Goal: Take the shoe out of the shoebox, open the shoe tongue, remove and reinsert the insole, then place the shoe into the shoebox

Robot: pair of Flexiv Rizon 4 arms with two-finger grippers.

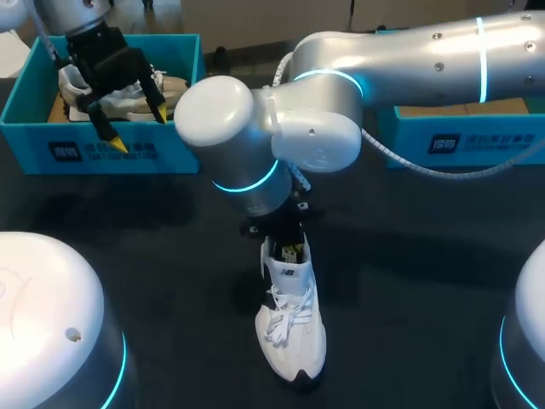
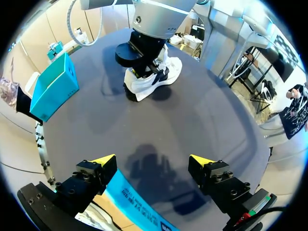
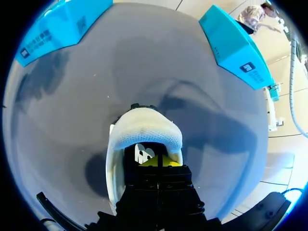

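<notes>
A white shoe (image 1: 291, 334) stands upright on the dark table, toe toward the front edge. My right arm reaches in over the middle, and its gripper (image 1: 293, 253) points down into the shoe's mouth behind the tongue. In the right wrist view the yellow tips (image 3: 159, 161) sit together, shut, inside the heel opening (image 3: 144, 131); I cannot see anything held between them. My left gripper (image 1: 138, 128) hangs open over the left blue shoebox (image 1: 102, 155), holding nothing. In the left wrist view, the gripper (image 2: 152, 161) is above that box's wall (image 2: 139, 208), with the shoe (image 2: 155, 77) far ahead.
A second white shoe (image 1: 174, 86) lies in the left shoebox under my left gripper. Another blue box (image 1: 464, 141) stands at the back right, behind my right arm. Two white arm bases (image 1: 47, 324) fill the front corners.
</notes>
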